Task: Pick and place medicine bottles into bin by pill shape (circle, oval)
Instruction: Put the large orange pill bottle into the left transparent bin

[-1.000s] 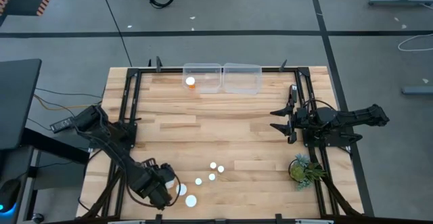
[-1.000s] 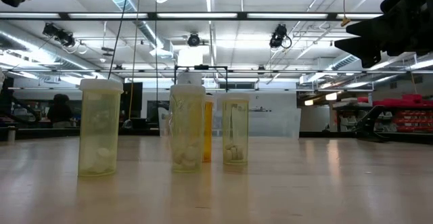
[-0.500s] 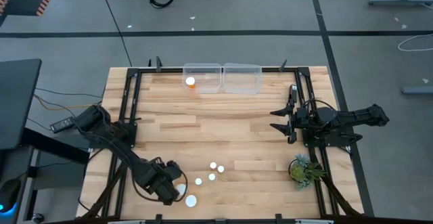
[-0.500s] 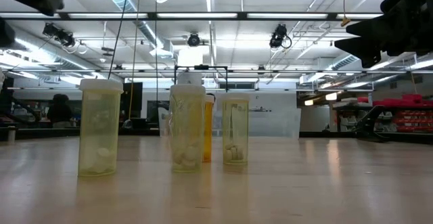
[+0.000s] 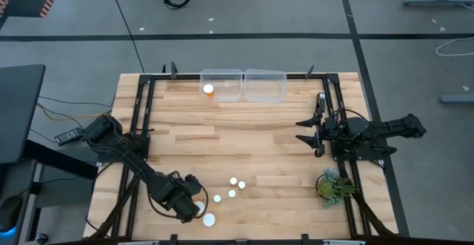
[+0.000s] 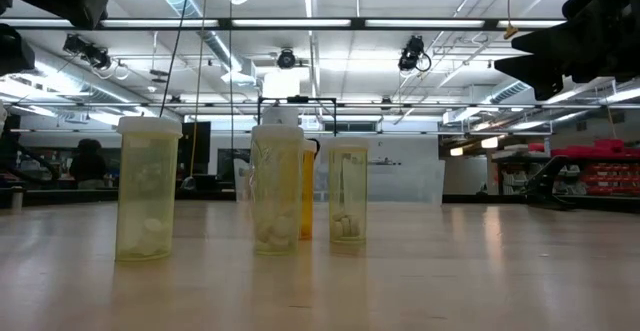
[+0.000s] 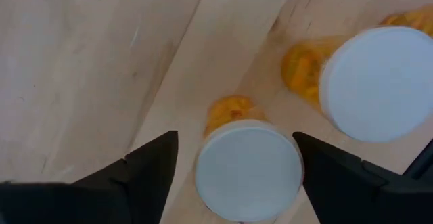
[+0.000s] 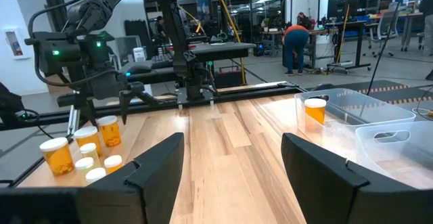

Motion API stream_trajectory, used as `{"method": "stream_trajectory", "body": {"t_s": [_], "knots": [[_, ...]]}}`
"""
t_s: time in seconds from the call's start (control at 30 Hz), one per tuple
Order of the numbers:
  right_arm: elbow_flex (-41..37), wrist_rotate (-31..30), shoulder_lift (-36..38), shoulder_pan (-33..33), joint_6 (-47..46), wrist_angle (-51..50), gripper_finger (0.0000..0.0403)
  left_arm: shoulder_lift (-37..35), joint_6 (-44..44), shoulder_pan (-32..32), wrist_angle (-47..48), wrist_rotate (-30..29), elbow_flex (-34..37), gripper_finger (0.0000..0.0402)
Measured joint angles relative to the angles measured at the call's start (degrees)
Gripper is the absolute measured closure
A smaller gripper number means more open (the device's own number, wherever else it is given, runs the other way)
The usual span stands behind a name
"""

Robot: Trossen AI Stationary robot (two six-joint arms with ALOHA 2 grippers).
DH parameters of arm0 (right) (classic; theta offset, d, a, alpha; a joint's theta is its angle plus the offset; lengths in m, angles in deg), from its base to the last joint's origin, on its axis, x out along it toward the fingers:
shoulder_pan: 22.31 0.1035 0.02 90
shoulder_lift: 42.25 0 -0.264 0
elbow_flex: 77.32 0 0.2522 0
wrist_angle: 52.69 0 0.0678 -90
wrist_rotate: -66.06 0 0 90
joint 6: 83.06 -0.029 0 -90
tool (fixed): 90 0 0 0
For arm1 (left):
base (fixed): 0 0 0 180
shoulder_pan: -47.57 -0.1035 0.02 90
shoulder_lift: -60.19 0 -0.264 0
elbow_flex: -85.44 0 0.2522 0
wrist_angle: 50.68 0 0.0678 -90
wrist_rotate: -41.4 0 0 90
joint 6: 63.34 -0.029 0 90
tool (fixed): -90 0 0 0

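Several amber medicine bottles with white caps stand near the table's front edge, in a cluster point(image 5: 233, 188). Two more stand to its left point(image 5: 209, 219). Another stands in the left clear bin point(image 5: 209, 90). My left gripper point(image 5: 192, 205) is open above one bottle point(image 7: 249, 170), with a finger on either side of its cap point(image 7: 230, 183), apart from it. A larger-capped bottle point(image 7: 379, 82) stands beside it. My right gripper point(image 5: 307, 130) is open and empty at the table's right side; it also shows in the right wrist view point(image 8: 233, 176). The low view shows three pale bottles in a row point(image 6: 277, 186) and an amber one behind them.
Two clear bins point(image 5: 265, 84) stand side by side at the table's far edge. A green plant point(image 5: 333, 184) stands at the front right. A black frame point(image 5: 141, 126) runs around the table. Bare wood lies between the bottles and the bins.
My left gripper has moved toward the table's right edge, closer to the two bottles near the front edge. In the low view its arm has come farther into the top left corner. The bottles have stayed where they were.
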Motion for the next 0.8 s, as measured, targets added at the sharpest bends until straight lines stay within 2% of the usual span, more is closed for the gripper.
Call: {"method": "stream_trajectory", "body": {"t_s": [0.17,0.37,0.63,0.8], "knots": [[0.01,0.00,0.00,0.01,0.01,0.02,0.0148,0.00,-0.56,-0.08,0.05,0.90,0.00,0.0146],[0.00,0.00,0.00,0.02,0.01,0.02,0.0148,-0.04,-8.13,-1.67,0.04,4.13,0.00,0.0187],[0.00,0.00,0.00,0.02,0.02,0.02,0.0148,-0.04,-15.10,-6.15,0.42,6.58,-0.02,0.0170],[0.00,0.00,0.00,0.02,0.01,0.04,0.0148,-0.28,-21.29,-9.61,2.44,7.52,-0.17,0.0179]]}}
